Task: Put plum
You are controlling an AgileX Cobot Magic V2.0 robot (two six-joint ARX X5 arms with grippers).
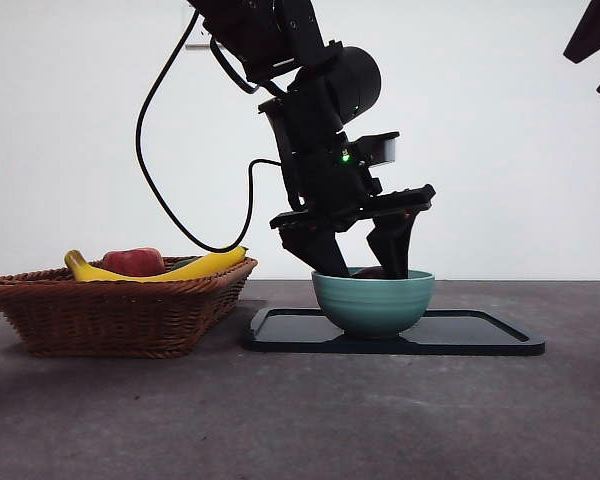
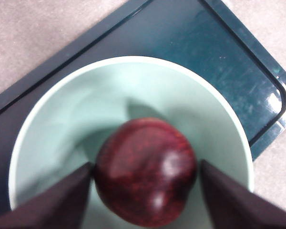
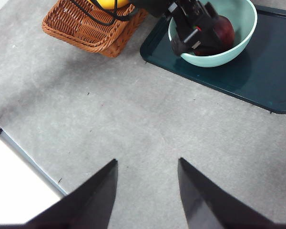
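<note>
The plum point(image 2: 145, 177), dark maroon and glossy, sits low inside the teal bowl point(image 2: 62, 109). My left gripper point(image 2: 145, 191) reaches down into the bowl, and its two jaws press against the plum's sides. In the front view the left gripper point(image 1: 365, 268) dips into the bowl point(image 1: 372, 300), and only the plum's top point(image 1: 370, 272) shows above the rim. The right wrist view shows the plum point(image 3: 225, 29) in the bowl point(image 3: 243, 28) from afar. My right gripper point(image 3: 148, 167) hangs open over bare table, holding nothing.
The bowl stands on a dark tray point(image 1: 470, 335). Left of the tray is a wicker basket point(image 1: 110, 310) holding yellow bananas point(image 1: 200, 265) and a red fruit point(image 1: 132, 261). The right arm shows as a black tip point(image 1: 595, 40) at the top right corner.
</note>
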